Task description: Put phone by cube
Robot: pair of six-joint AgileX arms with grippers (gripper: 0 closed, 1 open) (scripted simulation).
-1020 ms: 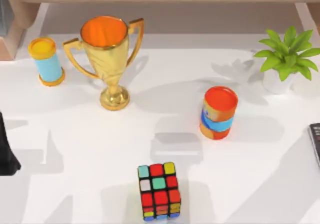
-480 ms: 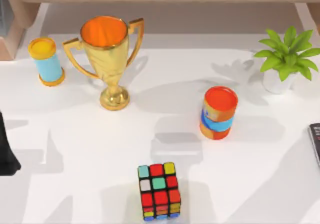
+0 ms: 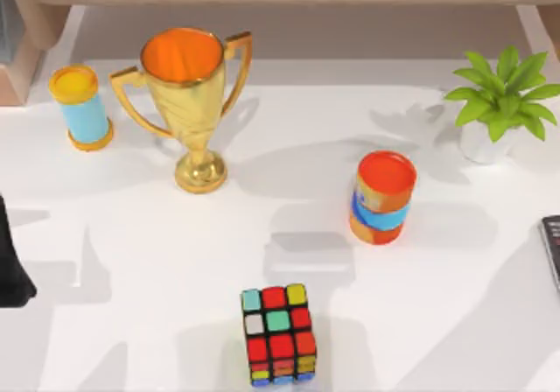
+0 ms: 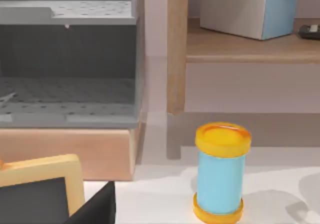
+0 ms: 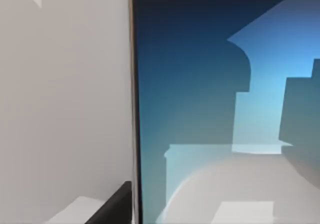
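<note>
Nothing on the white table (image 3: 157, 261) has shifted since the frames of half a second and a second ago: every object in the top view sits exactly where it did. The cube (image 3: 279, 335) stands at the lower centre of the frame, its red, teal, yellow and white squares facing up. The phone (image 3: 552, 248) lies flat outside the top view, well apart from the cube; in the right wrist view its blue screen (image 5: 225, 99) lies close beneath the camera, shadows crossing it, the black edge running beside bare table. The left arm (image 3: 12, 265) is a dark shape parked at the left edge of the top view, unmoved. Whether either gripper's fingers are open or closed cannot be told from these views. A gold trophy cup (image 3: 188, 103) stands at upper left, a blue canister with yellow caps (image 3: 79, 108) beside it, an orange-and-blue can (image 3: 382, 197) right of centre, a potted plant (image 3: 499, 103) at upper right
</note>
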